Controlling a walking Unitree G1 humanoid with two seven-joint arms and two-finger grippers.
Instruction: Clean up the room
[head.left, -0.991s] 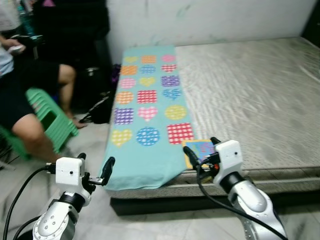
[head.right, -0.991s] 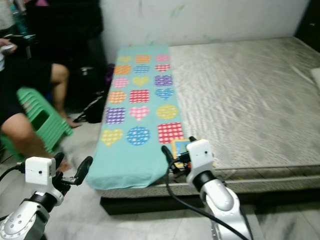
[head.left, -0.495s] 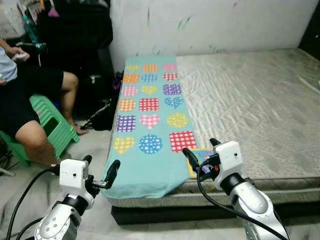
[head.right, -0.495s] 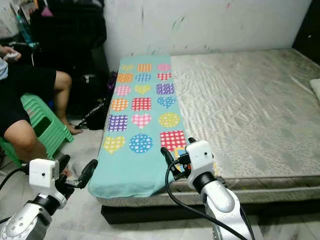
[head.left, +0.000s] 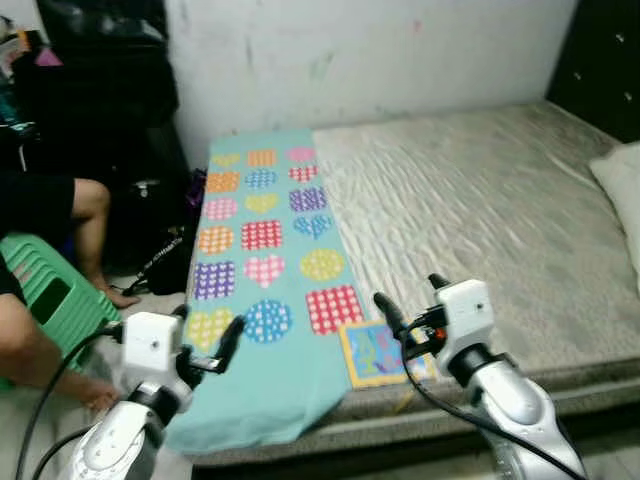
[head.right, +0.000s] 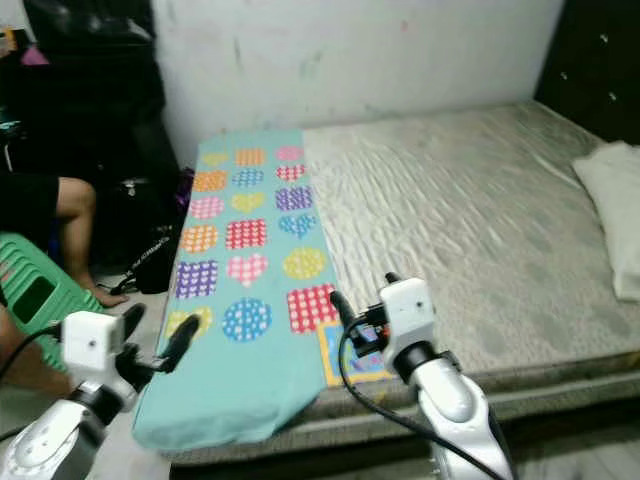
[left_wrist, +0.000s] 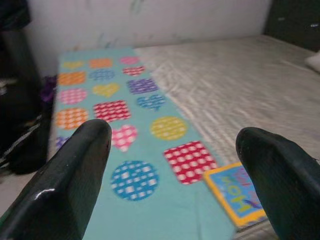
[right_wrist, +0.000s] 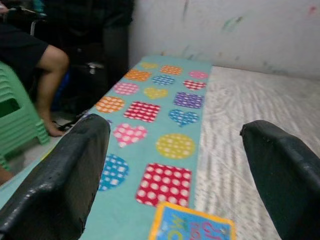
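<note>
A teal blanket (head.left: 262, 260) printed with coloured hearts and dotted circles lies along the left side of a bare grey mattress (head.left: 470, 220), its near end hanging over the bed's front edge. A small picture book (head.left: 375, 352) with a yellow border and blue cover rests at that front edge, beside the blanket. My right gripper (head.left: 410, 298) hovers open well above the book (right_wrist: 192, 227), which lies ahead of it and below. My left gripper (head.left: 208, 330) is held open over the blanket's near left corner; the book (left_wrist: 235, 192) lies ahead of it to the right.
A white pillow (head.left: 622, 180) lies at the mattress's right edge. A person's leg (head.left: 40, 215) and a green plastic stool (head.left: 45, 295) are on the left, with a black bag (head.left: 150, 262) on the floor beside the bed. A dark cabinet (head.left: 605, 60) stands at the far right.
The whole picture has shifted: the camera turned right, bringing the pillow and dark cabinet into view. Both grippers stay open in the same pose.
</note>
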